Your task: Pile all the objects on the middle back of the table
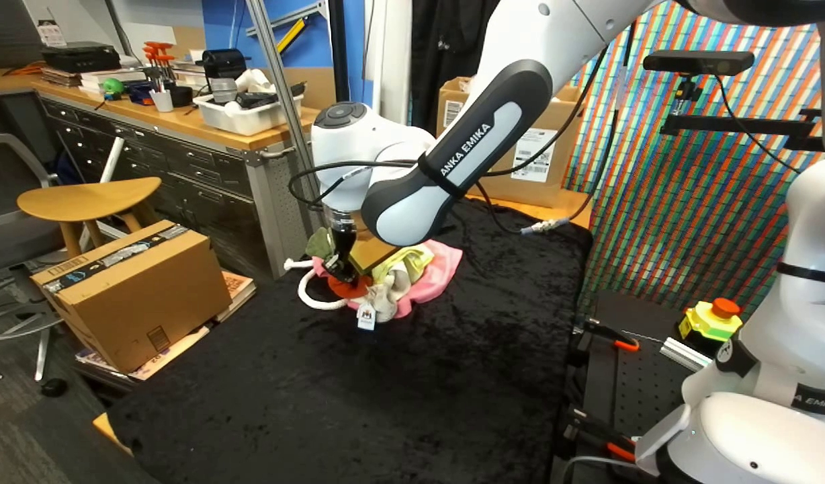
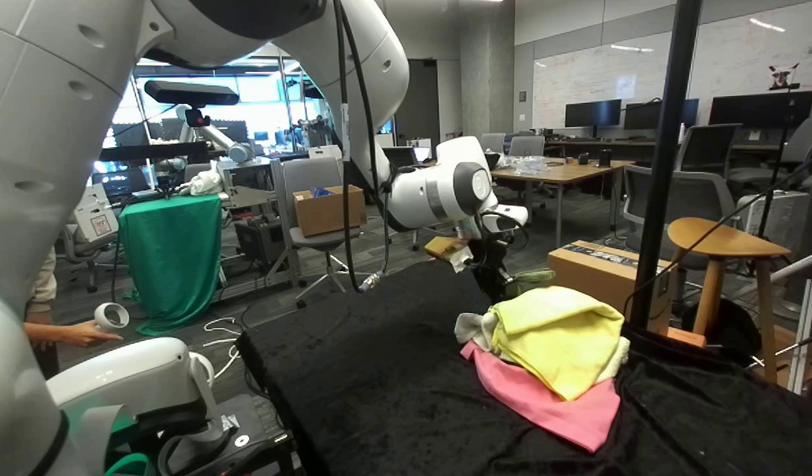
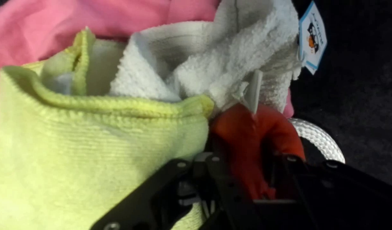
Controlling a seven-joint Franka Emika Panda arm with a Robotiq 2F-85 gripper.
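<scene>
- Take the step in hand, most likely, as settling the red-and-green plush toy (image 3: 247, 140) into the heap (image 1: 394, 284) and letting go.
- Note the gripper (image 3: 251, 159) with jaws apart and red plush between them; cannot tell whether pressing on it or loose around it.
- Find the toy at the heap's side, just beside the pale yellow-green square cloth (image 3: 97, 159) and the white terry cloth (image 3: 240, 60); green end (image 1: 320, 243) visible behind the gripper in an exterior view.
- See the pink cloth (image 2: 548, 406) spread lowest, directly on the black-draped table (image 1: 399, 403), with the rest on or beside it.
- Check for support under the toy before spreading the jaws wide; expect soft plush to sag or roll outward otherwise.
- Widen slowly: little room on the cloth side, with a finger (image 3: 223, 177) close by the yellow-green edge.
- Watch the white rope loop (image 3: 320, 140), lying out past the heap on the toy's side; avoid hooking it with a fingertip.
- Mind the white plastic strip (image 3: 254, 92) just by the toy and the printed hang tag (image 3: 313, 38) past the terry cloth, both easy to snag.
- Withdraw straight up, without a sideways sweep, then look for any fabric clinging to the fingers.
- Keep the heap gathered; nudge the rope inward afterward if judged too near the table's edge.
</scene>
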